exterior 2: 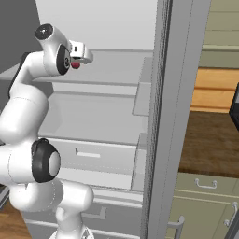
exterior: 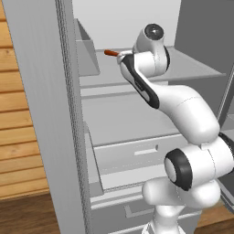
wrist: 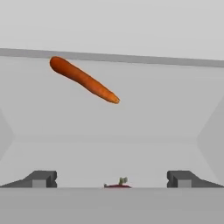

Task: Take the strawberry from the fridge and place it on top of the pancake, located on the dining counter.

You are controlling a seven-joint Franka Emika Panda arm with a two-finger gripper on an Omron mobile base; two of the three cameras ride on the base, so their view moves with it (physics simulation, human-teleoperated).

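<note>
With the fridge [exterior: 45,114] doors swung wide, the arm has room to reach straight in at shelf height, and the gripper [wrist: 112,178] hangs over the upper shelf [wrist: 109,127] with its jaws fully parted and nothing between them. Looking along the hand, the strawberry [wrist: 117,184] sits midway between the two fingertips [wrist: 41,178] and just below them, only its red top and green stalk peeking over the lower edge. That spread looks deliberate to me: such a small fruit needs the jaws to drop on either side before they close.

Further ahead of the jaws, well apart from the strawberry, an orange carrot [wrist: 83,80] lies slantwise near the back of the shelf; I'd say it is far enough off not to get caught up.

From behind on the right, the strawberry [exterior 2: 75,65] shows as a dark red dot tucked right under the white hand, touching or nearly so; I cannot tell which. From behind on the left, the wrist hides the fruit, and just the carrot's [exterior: 111,53] end pokes out past it.
</note>
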